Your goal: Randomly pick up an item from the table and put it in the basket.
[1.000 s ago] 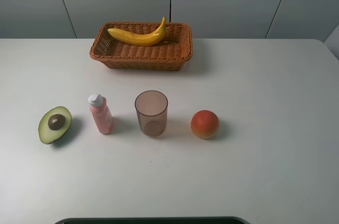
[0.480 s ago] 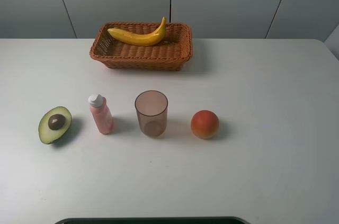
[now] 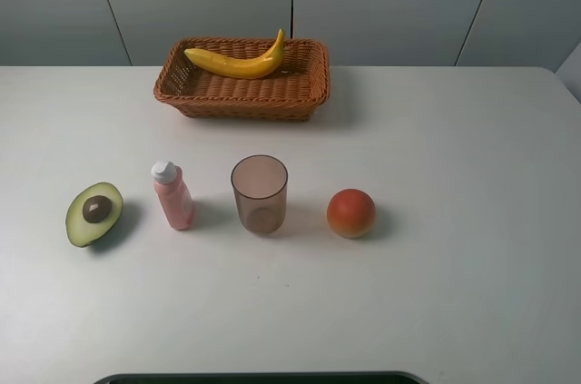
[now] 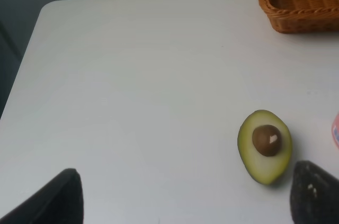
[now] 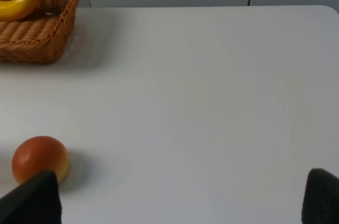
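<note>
Exterior high view shows the banana [image 3: 238,62], long, curved, glossy yellow, already lying inside the wicker basket [image 3: 241,93] at the far side of the counter [image 3: 454,293], so the placing step looks done. Both wrist views show each tool, left [image 4: 183,195] and right [image 5: 183,200], spread wide, empty, pulled back over the counter; no further move seems needed beyond staying clear.

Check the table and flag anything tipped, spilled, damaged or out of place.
Nothing stands out. The banana lies inside the basket. The avocado half lies cut side up, and the pink bottle, cup and round fruit stand apart in a row on the table. No spill shows.
</note>
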